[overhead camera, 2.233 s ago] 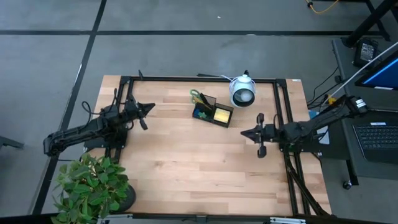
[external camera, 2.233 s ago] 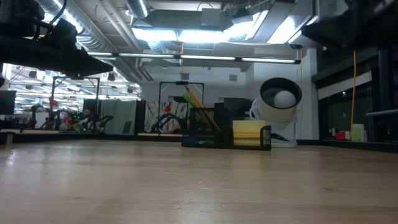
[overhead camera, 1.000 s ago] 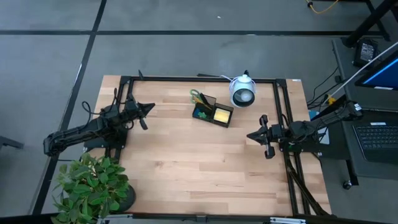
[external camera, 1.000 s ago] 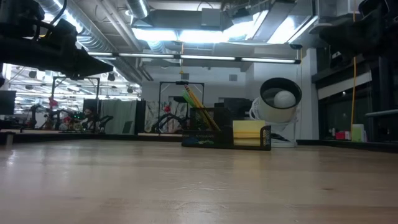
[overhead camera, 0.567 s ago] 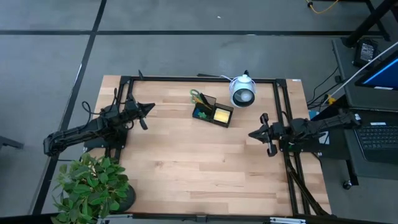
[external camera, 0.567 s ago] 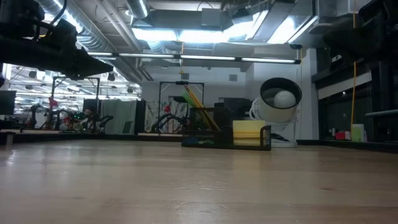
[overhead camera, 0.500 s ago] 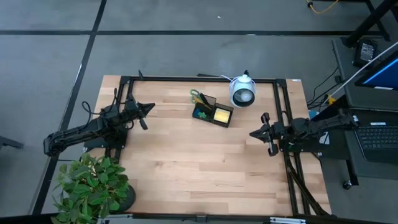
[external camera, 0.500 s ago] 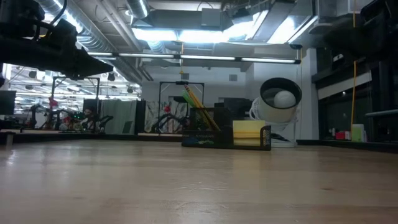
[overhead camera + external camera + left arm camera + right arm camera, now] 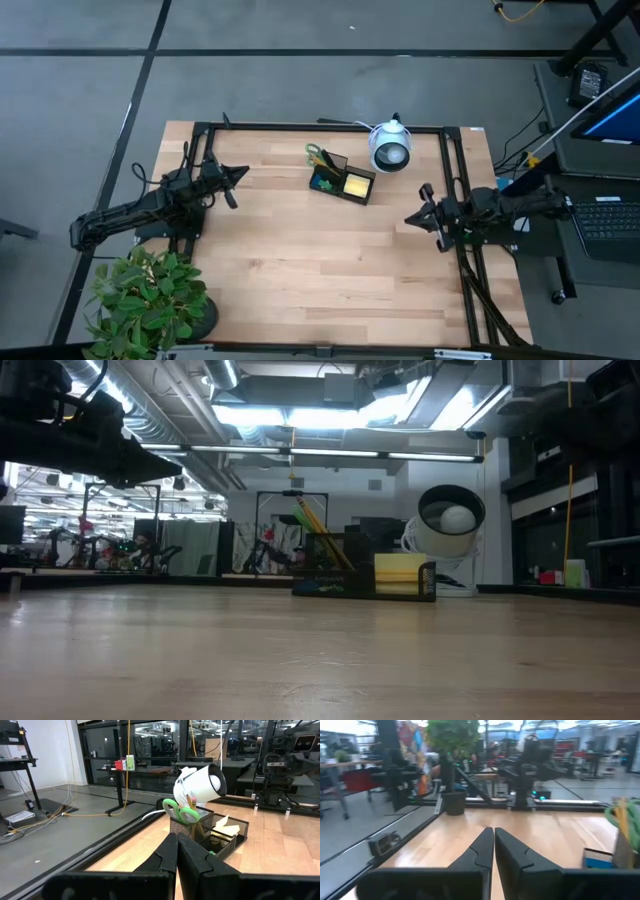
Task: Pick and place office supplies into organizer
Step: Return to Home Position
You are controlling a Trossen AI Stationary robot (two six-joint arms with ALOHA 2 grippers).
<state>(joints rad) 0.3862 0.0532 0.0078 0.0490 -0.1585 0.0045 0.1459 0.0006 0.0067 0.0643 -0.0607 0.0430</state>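
Note:
The black mesh organizer (image 9: 342, 180) stands on the table's far middle. Green-handled scissors (image 9: 318, 155) and pencils (image 9: 311, 518) stick up out of its taller section. The yellow sticky-note pad (image 9: 355, 184) lies in its lower compartment, with small blue and green pieces (image 9: 322, 183) beside it. My left gripper (image 9: 244, 171) is shut and hovers left of the organizer, pointing at it; its wrist view shows the organizer (image 9: 216, 833) ahead. My right gripper (image 9: 407, 218) is shut and hovers near the right edge, right of the organizer and nearer than it.
A white round lens-faced device (image 9: 390, 148) stands just right of the organizer, near the far edge. A potted plant (image 9: 148, 300) sits at the near left corner. A black frame rail (image 9: 320, 126) runs along the table's far and side edges. Bare wood (image 9: 320, 270) fills the near half.
My right gripper has drawn back a little toward the table's right edge, staying shut. The left arm and the organizer have kept still.

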